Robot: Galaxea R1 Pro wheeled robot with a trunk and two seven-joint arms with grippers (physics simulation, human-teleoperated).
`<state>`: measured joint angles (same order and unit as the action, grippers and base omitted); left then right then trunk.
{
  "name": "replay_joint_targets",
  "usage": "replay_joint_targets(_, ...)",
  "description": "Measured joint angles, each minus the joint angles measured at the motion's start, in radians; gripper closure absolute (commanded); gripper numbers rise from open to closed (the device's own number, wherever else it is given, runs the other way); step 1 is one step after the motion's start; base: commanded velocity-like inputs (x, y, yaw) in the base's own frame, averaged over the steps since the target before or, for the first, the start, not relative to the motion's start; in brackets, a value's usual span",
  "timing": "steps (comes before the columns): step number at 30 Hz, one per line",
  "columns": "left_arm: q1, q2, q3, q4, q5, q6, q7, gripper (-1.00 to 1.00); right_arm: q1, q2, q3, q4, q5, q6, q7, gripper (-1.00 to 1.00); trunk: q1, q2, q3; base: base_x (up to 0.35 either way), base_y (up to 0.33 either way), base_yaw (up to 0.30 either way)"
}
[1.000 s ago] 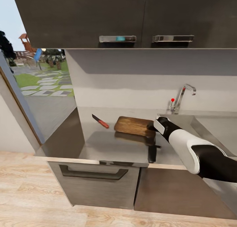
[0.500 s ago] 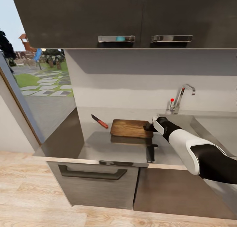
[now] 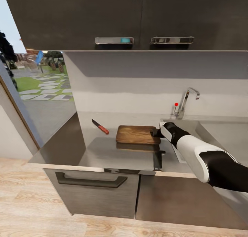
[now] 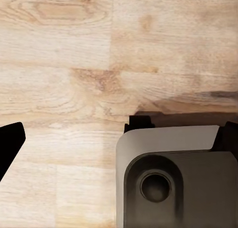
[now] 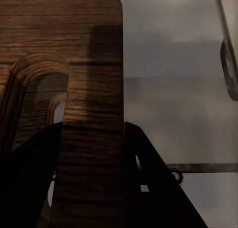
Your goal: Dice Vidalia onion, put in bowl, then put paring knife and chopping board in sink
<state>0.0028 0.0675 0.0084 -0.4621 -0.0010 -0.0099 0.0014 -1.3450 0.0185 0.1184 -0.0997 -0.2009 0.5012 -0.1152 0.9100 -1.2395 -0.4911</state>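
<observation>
A kitchen with dark wall cabinets [image 3: 103,17] overhead, a pale backsplash and a light wood floor [image 3: 31,209] frames the glossy dark grey countertop [image 3: 69,147], which has a pale front edge and a drawer with a dark handle below it. On the side away from the working arm, a tall opening looks out on grass and paving stones.

The right hand [image 3: 156,132] reaches over the countertop from the sink side, at the end of a black and white forearm. It grips the right end of the chopping board [image 3: 136,133], the end that carries the slot handle. In the right wrist view the two dark fingers [image 5: 148,178] lie on either side of the wooden strip beside the slot, pinching the chopping board [image 5: 74,54] between them. The board is raised above the countertop, with its dark reflection lying just beneath it on the shiny surface.

Beyond the far end of the board from the hand, and apart from it, the paring knife [image 3: 100,126] lies on the countertop with its red handle nearer the board and its dark blade pointing away.

Just behind the hand's wrist is the sink [image 3: 193,127], with its chrome tap [image 3: 186,101] and red knob [image 3: 176,104] at the back rim.

The left wrist view looks down on the wood floor and a rounded grey part of the robot; whether the left hand is spread or closed I cannot tell.
</observation>
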Motion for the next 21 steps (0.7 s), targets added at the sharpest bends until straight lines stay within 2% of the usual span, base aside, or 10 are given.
replay_joint_targets(11, 0.0, 0.0, 0.0, 0.0, 0.0, 0.0, 0.0, -1.0, 0.0, 0.001, 0.0, 0.0, 0.0, -0.001, 0.0, 1.0, 0.0, 0.0, 0.0, 0.0, 0.0, 0.0)
replay_joint_targets(12, 0.0, 0.0, 0.0, 0.0, 0.001, 0.0, 0.0, -1.0, 0.0, 0.001, 0.0, 0.0, 0.0, -0.001, 0.0, -1.0, 0.0, 0.0, 0.0, 0.0, 0.0, 0.0)
replay_joint_targets(21, 0.0, 0.0, 0.0, 0.0, 0.0, 0.0, 0.0, -1.0, 0.0, 0.0, -0.001, 0.0, 0.0, -0.002, 0.0, -1.0, 0.0, 0.0, 0.0, 0.0, 0.0, 0.0)
